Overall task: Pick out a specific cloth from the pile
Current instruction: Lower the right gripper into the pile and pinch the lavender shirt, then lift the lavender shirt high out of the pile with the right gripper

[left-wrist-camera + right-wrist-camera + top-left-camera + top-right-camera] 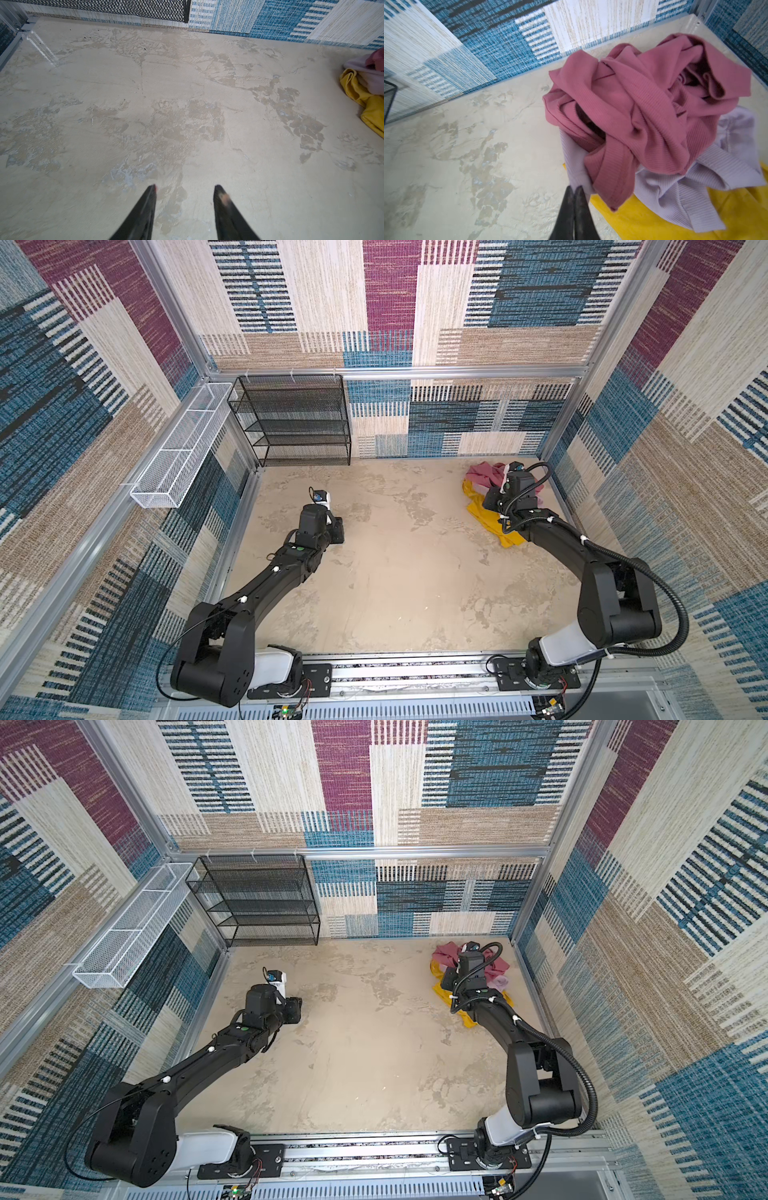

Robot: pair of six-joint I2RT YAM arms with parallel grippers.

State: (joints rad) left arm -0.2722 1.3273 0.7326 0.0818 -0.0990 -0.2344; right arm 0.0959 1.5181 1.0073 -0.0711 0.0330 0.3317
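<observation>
Right wrist view has the right gripper (574, 190) closed, its tips apparently pinching an edge of the cloth (708, 187), which lies in the pile (476, 475) at two o'clock on the table (395, 572). The grasp seems made; pulling it free is left. A dusty-rose garment (643, 104) weighs on top of it, with a yellow shirt (654, 224) beneath. The left gripper (185, 187), half open and empty, hovers at ten o'clock, well apart.

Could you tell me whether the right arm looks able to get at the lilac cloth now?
Probably yes: the right end effector is shut on an exposed edge of the lilac cloth, which sticks out from under the rose garment; nothing blocks it.
</observation>
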